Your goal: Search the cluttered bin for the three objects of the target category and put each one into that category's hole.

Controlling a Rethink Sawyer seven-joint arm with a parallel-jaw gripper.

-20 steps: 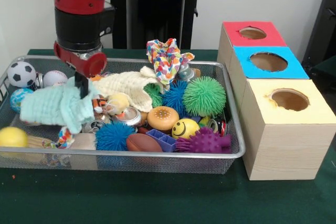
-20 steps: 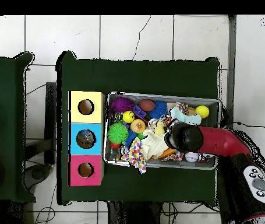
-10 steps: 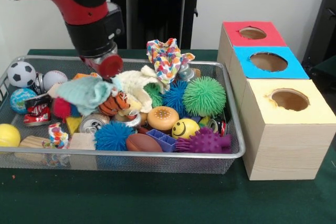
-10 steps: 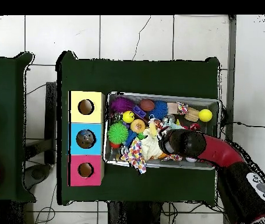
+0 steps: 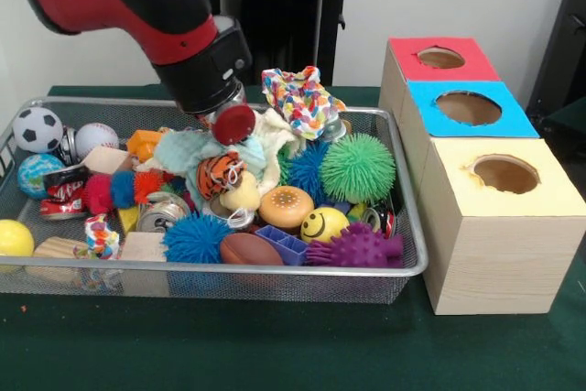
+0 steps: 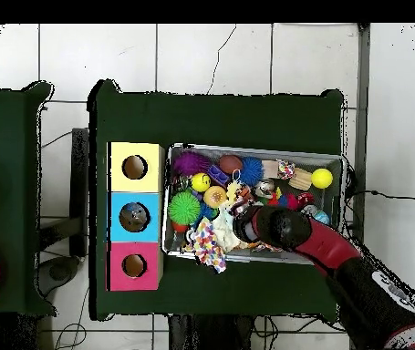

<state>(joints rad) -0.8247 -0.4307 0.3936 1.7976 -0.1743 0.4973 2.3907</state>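
The end effector (image 5: 231,125) sits over the mesh bin (image 5: 275,274) centre, touching the mint cloth (image 5: 188,148). Its open or closed state cannot be determined. Three holed boxes (image 5: 499,226) stand beside the bin.

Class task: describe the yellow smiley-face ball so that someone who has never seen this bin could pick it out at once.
Start at the wire mesh bin left of the wooden boxes. Near its front right, the smiley ball sits between the burger toy and purple spiky ball. It alone is smooth yellow with a black printed face.
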